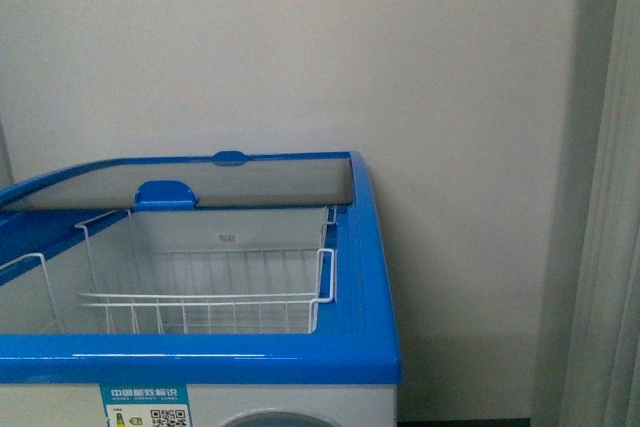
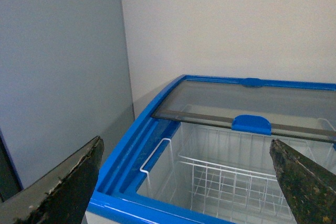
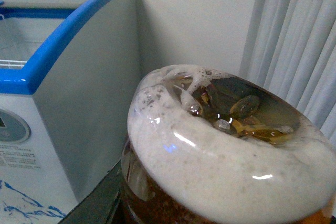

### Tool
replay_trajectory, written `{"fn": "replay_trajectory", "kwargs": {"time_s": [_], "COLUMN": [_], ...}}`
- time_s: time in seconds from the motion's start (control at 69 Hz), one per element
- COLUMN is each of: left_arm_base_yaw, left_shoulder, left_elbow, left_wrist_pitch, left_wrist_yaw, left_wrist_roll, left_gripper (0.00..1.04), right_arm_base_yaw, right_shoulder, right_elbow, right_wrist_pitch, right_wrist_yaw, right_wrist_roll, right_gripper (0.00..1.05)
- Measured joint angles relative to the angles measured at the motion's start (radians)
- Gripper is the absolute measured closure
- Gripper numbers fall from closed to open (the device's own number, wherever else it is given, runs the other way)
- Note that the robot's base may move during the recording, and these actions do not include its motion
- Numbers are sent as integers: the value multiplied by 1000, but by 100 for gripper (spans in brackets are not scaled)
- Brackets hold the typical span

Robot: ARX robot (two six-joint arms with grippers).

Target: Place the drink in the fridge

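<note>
The fridge [image 1: 370, 277] is a white chest with a blue rim, standing against the wall; its near half is uncovered. Its glass lid [image 1: 250, 179] is slid to the back. Neither arm shows in the front view. In the left wrist view my left gripper [image 2: 185, 148] hangs open above the fridge's near left corner [image 2: 126, 145], with nothing between its dark fingers [image 2: 63, 187]. In the right wrist view the drink [image 3: 226, 145] fills the lower frame, amber liquid foaming at its top. My right gripper [image 3: 210, 208] is shut on it, beside the fridge's outer side [image 3: 84, 103].
A white wire basket [image 1: 200, 287] hangs inside the fridge's opening, also in the left wrist view [image 2: 231, 177]. A blue lid handle [image 1: 165, 194] sits at the glass edge. A grey cabinet side [image 2: 58, 77] stands left of the fridge. Pale curtains [image 3: 294, 40] hang on the right.
</note>
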Motion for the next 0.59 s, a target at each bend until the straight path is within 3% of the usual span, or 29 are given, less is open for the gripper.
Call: {"fn": "replay_trajectory", "kwargs": {"time_s": [0.145,0.42,0.594], "left_arm_base_yaw": [-79,-293,-351], "left_shoulder": [-127,-340,-355], "left_elbow": [-58,-158,-246], "left_wrist_pitch": [-36,-129,-111], "left_wrist_yaw": [-82,-335,-418], "left_wrist_roll": [12,23,-13], "left_gripper": [8,8,8], "right_arm_base_yaw": [0,0,0], "right_shoulder": [0,0,0], "right_elbow": [0,0,0], "right_wrist_pitch": [0,0,0], "right_wrist_yaw": [0,0,0], "right_wrist_roll": [0,0,0], "right_gripper": [60,60,60]}}
